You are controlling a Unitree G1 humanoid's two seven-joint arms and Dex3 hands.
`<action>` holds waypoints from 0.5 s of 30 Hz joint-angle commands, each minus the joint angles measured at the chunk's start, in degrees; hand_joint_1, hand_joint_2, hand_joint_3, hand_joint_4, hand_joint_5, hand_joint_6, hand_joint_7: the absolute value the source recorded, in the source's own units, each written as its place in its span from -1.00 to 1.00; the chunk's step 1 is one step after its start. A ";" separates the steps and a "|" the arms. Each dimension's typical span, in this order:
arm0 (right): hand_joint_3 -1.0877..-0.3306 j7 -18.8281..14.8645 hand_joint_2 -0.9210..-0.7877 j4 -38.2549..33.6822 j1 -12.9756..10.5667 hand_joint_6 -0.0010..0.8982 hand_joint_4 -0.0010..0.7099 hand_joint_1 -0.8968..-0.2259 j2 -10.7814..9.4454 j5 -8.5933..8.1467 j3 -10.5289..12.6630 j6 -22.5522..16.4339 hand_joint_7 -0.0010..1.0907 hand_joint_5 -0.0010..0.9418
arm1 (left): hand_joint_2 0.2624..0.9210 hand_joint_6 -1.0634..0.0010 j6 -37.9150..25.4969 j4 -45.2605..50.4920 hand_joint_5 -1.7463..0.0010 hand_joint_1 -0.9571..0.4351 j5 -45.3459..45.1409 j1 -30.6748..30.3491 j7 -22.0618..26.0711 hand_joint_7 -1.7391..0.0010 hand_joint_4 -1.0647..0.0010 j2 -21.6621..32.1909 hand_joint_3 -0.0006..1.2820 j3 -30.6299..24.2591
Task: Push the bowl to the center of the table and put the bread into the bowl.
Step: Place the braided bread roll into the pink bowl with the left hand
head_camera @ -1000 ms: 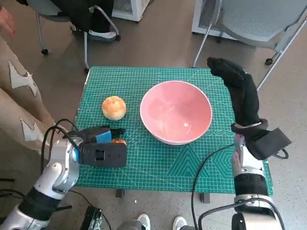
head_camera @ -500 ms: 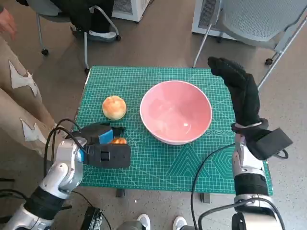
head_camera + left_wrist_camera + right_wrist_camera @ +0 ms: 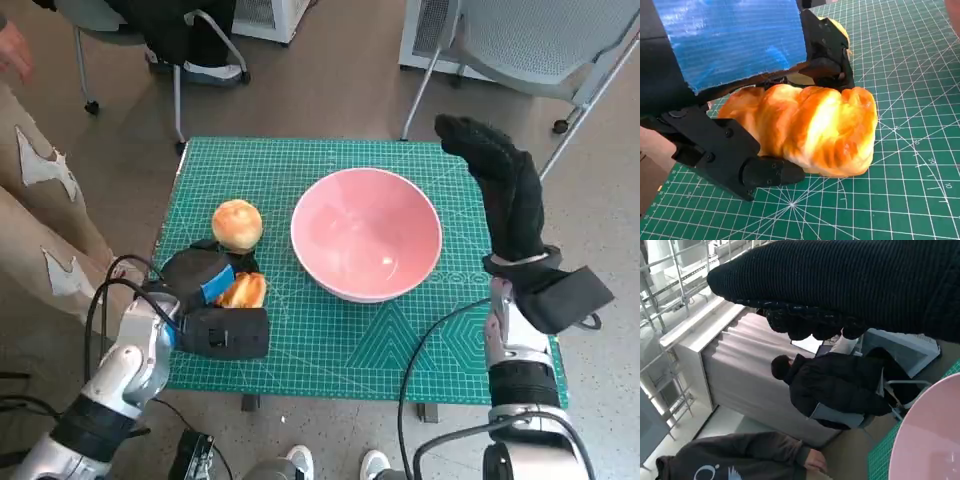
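Gripping glossy, lumpy bread (image 3: 810, 131): left hand (image 3: 203, 283) fingers clamped | right hand (image 3: 505, 190) knit-gloved fingers apart | smooth pink bowl (image 3: 366, 235)

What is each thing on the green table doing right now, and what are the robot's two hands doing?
Pink round bowl: upright, empty, near the mat's middle.
Golden twisted bread: lying on the green cutting mat, held between the left hand's fingers.
Round pale bun: loose on the mat, left of the bowl.
Left hand: grips the twisted bread.
Right hand: raised beside the bowl, holding nothing.
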State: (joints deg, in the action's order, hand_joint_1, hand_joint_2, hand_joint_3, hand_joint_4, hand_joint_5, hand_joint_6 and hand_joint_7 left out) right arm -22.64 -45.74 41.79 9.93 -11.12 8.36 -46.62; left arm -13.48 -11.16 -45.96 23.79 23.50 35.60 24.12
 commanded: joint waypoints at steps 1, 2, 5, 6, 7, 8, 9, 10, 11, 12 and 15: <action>-0.40 -0.75 -1.00 -0.10 -1.18 -0.97 -0.51 -0.33 -0.18 -0.41 0.02 0.95 -0.20 -1.00 | 0.28 -0.02 0.35 -2.67 -0.83 0.38 0.51 -0.61 1.44 -0.37 0.02 -0.75 -0.02 0.70; -0.40 -0.84 -1.00 -0.08 -1.20 -0.97 -0.51 -0.33 -0.18 -0.48 0.06 0.96 -0.19 -1.00 | 0.30 -0.02 0.15 -2.74 -0.82 0.38 0.56 -0.52 1.70 -0.36 0.01 -0.84 -0.04 0.65; -0.40 -1.01 -1.00 -0.06 -1.22 -0.98 -0.51 -0.34 -0.18 -0.61 0.12 0.96 -0.19 -1.00 | 0.27 -0.04 -0.06 -2.75 -0.82 0.38 0.63 -0.40 2.11 -0.36 0.01 -0.94 -0.02 0.53; -0.40 -1.05 -1.00 -0.05 -1.23 -0.98 -0.51 -0.34 -0.20 -0.63 0.13 0.96 -0.19 -1.00 | 0.26 -0.05 0.21 -2.80 -0.83 0.38 0.75 -0.46 2.03 -0.36 0.02 -0.88 -0.02 0.44; -0.40 -1.08 -1.00 -0.05 -1.24 -0.98 -0.51 -0.34 -0.22 -0.64 0.14 0.95 -0.19 -1.00 | 0.27 -0.05 0.40 -2.83 -0.82 0.38 0.83 -0.51 1.96 -0.35 0.01 -0.84 -0.03 0.37; -0.40 -1.14 -1.00 -0.09 -1.21 -0.98 -0.51 -0.34 -0.24 -0.68 0.16 0.96 -0.18 -1.00 | 0.29 -0.05 0.74 -2.93 -0.80 0.38 1.02 -0.57 1.74 -0.35 -0.01 -0.80 -0.06 0.26; -0.40 -1.18 -1.00 -0.12 -1.19 -0.98 -0.51 -0.34 -0.26 -0.71 0.18 0.96 -0.18 -1.00 | 0.35 -0.06 0.96 -3.00 -0.77 0.38 1.16 -0.61 1.59 -0.33 -0.03 -0.78 -0.13 0.19; -0.40 -1.23 -1.00 -0.13 -1.18 -0.98 -0.51 -0.34 -0.29 -0.74 0.18 0.97 -0.18 -1.00 | 0.38 -0.07 1.08 -2.97 -0.76 0.38 1.31 -0.67 1.45 -0.32 -0.04 -0.75 -0.16 0.11; -0.39 -1.29 -1.00 -0.17 -1.15 -0.99 -0.51 -0.34 -0.30 -0.77 0.20 0.98 -0.18 -1.00 | 0.42 -0.08 1.16 -2.98 -0.74 0.38 1.40 -0.67 1.37 -0.30 -0.06 -0.76 -0.21 0.06; -0.39 -1.34 -1.00 -0.17 -1.15 -0.99 -0.51 -0.33 -0.31 -0.79 0.20 0.98 -0.18 -1.00 | 0.45 -0.09 1.20 -2.87 -0.72 0.38 1.56 -0.74 1.32 -0.29 -0.07 -0.76 -0.24 -0.05; -0.39 -1.51 -1.00 -0.25 -1.11 -0.99 -0.51 -0.33 -0.35 -0.85 0.25 0.99 -0.17 -1.00 | 0.48 -0.11 1.33 -2.51 -0.72 0.38 1.89 -0.86 1.39 -0.27 -0.07 -0.72 -0.27 -0.32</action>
State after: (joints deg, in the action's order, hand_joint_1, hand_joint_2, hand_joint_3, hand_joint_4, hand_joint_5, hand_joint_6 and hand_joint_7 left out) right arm -23.49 -45.71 41.79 9.94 -11.26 8.49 -46.59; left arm -12.39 -12.77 -44.82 24.66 24.10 35.32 23.61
